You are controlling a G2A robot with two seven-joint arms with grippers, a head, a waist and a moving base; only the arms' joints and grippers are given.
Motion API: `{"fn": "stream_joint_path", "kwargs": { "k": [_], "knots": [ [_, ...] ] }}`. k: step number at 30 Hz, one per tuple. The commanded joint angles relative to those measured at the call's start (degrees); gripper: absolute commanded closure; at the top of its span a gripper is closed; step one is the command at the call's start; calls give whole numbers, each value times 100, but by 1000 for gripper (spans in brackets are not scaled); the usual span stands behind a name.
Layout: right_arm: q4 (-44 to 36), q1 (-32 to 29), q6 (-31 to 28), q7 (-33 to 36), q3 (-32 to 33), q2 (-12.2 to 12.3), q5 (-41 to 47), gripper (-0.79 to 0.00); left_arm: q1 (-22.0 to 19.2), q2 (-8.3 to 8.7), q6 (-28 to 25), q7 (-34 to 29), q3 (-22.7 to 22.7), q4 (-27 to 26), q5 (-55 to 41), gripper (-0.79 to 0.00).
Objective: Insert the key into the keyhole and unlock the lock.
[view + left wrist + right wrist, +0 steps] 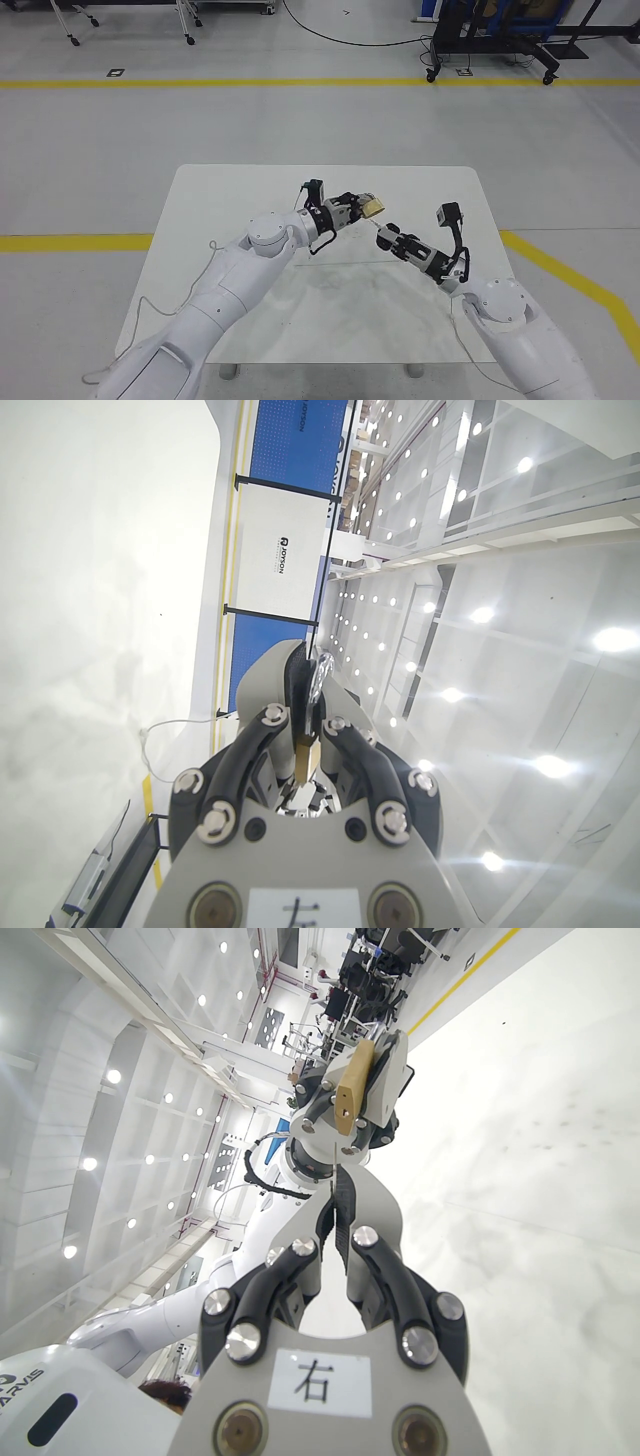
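The left gripper point(316, 680) is held up above the table point(230, 200), over its far half and a little toward the right edge. Its fingers point(296, 685) are clamped on a brass padlock point(350, 1088). In the left wrist view the steel shackle point(318, 682) sits between the finger pads, and the brass body sticks out toward the right gripper. In the right wrist view the bottom face of the padlock, with its keyhole point(345, 1114), is turned toward the right gripper point(336, 1178).

The right gripper is also in the air over the table, just beside the left one and nearer the front edge. Its fingers point(345, 1198) are pressed together, pinching a thin key point(333, 1155) seen edge-on. The blade sticks out past the fingertips and points at the padlock. Its tip is just short of the bottom face and slightly to one side of the keyhole. I cannot tell whether it touches the brass.
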Motion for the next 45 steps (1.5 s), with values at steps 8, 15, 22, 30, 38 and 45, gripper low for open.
{"fn": "stream_joint_path", "kwargs": {
  "k": [8, 15, 22, 30, 38, 45],
  "knots": [
    [22, -43, -24, -192, 90, -27, -53, 0, 135, 8, 35, -16, -148, -124, 173, 0],
    [16, -45, 5, -150, 77, -53, -51, 0, 281, 41, 96, -3, -286, -287, 352, 0],
    [67, 8, 17, -118, 47, -82, -72, 0, 374, 63, 161, -15, -431, -424, 451, 0],
    [115, 33, -21, -88, 66, -110, -20, 0, 424, 70, 204, -34, -543, -533, 577, 0],
    [203, 112, 17, -58, 18, -147, 6, 0, 452, 63, 228, -8, -573, -577, 802, 0],
    [197, 137, 32, -29, -30, -173, -81, 0, 493, 57, 123, 133, -571, -632, 1133, 0]
  ]
}}
